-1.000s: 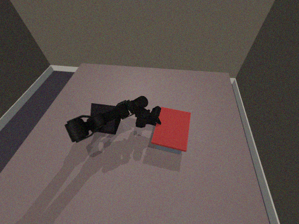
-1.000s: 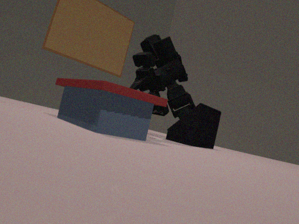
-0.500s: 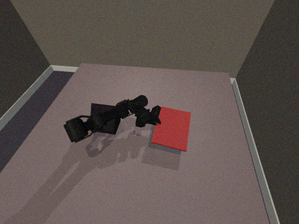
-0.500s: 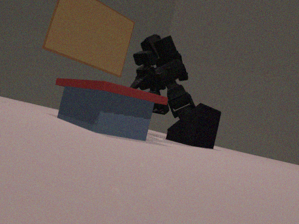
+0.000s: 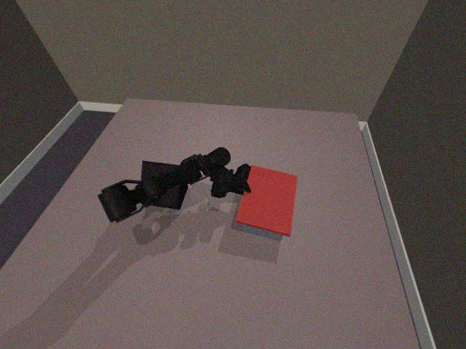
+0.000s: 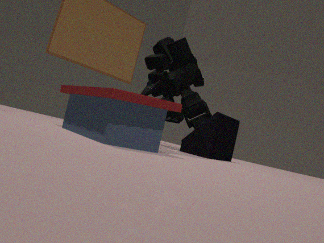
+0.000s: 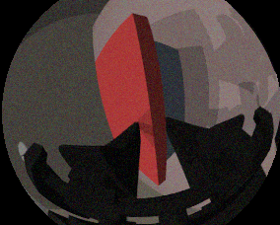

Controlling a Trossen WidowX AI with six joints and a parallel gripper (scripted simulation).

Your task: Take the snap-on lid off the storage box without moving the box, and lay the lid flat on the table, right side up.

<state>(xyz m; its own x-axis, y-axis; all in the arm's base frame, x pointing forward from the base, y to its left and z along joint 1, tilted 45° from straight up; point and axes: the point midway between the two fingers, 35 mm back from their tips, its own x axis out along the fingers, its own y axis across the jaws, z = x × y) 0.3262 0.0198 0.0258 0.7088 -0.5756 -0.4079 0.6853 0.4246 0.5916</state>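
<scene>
The red lid (image 5: 270, 201) (image 6: 113, 93) (image 7: 123, 74) lies on top of the blue storage box (image 5: 262, 232) (image 6: 133, 120) (image 7: 173, 84), its rim overhanging the walls. No gap shows between lid and box in the exterior view. The box stands upright on the table (image 5: 327, 283) (image 6: 170, 197). My gripper (image 5: 248, 179) (image 7: 153, 121) is shut on the edge of the lid nearest the arm, one finger over the top face and the other below the rim. In the exterior view the lid partly hides the fingers.
The arm's black base (image 5: 177, 194) (image 6: 210, 140) stands on the table on the gripper's side of the box. An orange panel (image 6: 96, 34) shows behind the box in the exterior view. Shadows of the arm and box fall across the table in the top view.
</scene>
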